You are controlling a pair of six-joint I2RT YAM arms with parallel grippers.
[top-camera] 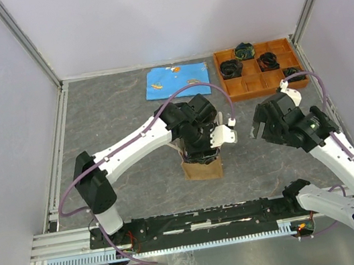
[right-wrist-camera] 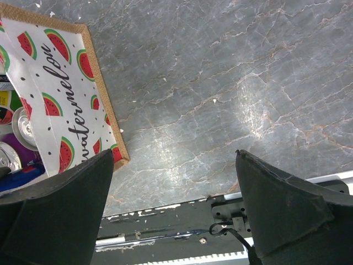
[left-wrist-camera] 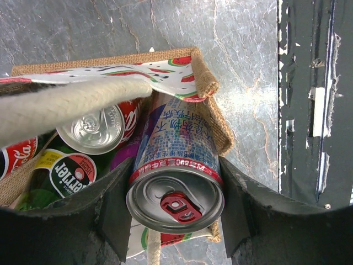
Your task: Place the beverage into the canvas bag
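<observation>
Over the tan burlap tote bag, the left pincer pinches a tall blue-and-white drink can, apparently part-lowered, unreleased; beside the bag, the right pincer gapes empty.

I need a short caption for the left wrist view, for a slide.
Left end effector grips a drink can partly inside the canvas bag, beside a red can and a green bottle.

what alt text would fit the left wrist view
The left fingers grip a blue-and-white can with a red pull tab, its far end inside the open canvas bag. The bag holds a red cola can and a green Perrier bottle; a white rope handle crosses the left.
</observation>
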